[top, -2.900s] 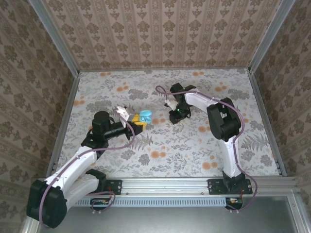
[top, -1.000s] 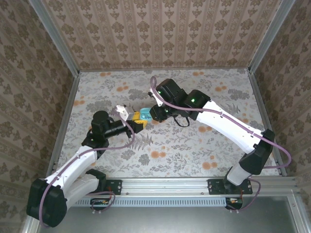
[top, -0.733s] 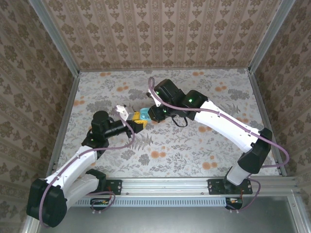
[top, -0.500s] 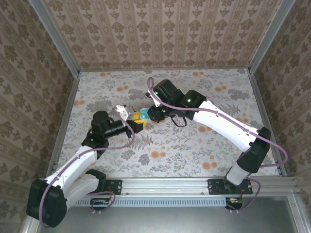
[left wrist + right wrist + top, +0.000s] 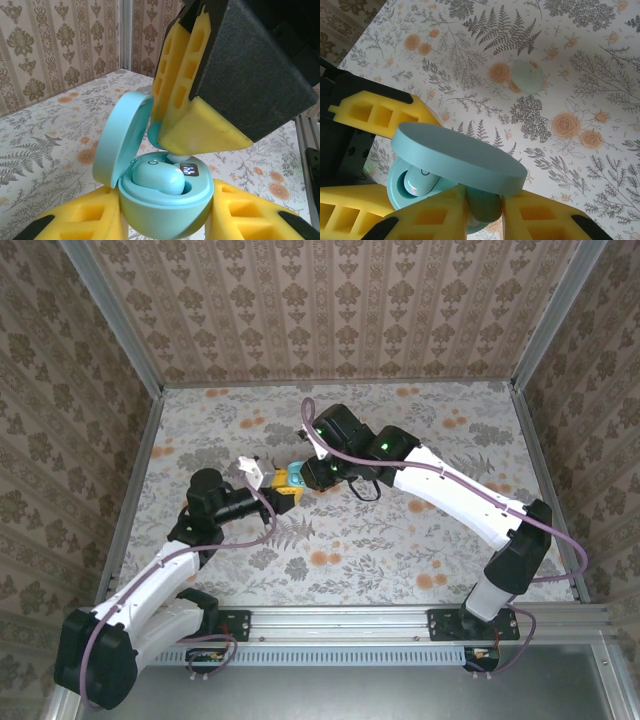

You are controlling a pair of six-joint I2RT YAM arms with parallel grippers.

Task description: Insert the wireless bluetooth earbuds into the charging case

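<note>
The wireless bluetooth earbuds (image 5: 159, 181) are split. One lies seated in the charging case (image 5: 165, 215), which the left gripper (image 5: 165, 222) clamps upright with its lid (image 5: 455, 157) swung open. The second earbud (image 5: 481, 202) is pinched in the right gripper (image 5: 482, 212), directly above the free socket and almost touching it. The coming move looks like a short, straight push down.
</note>
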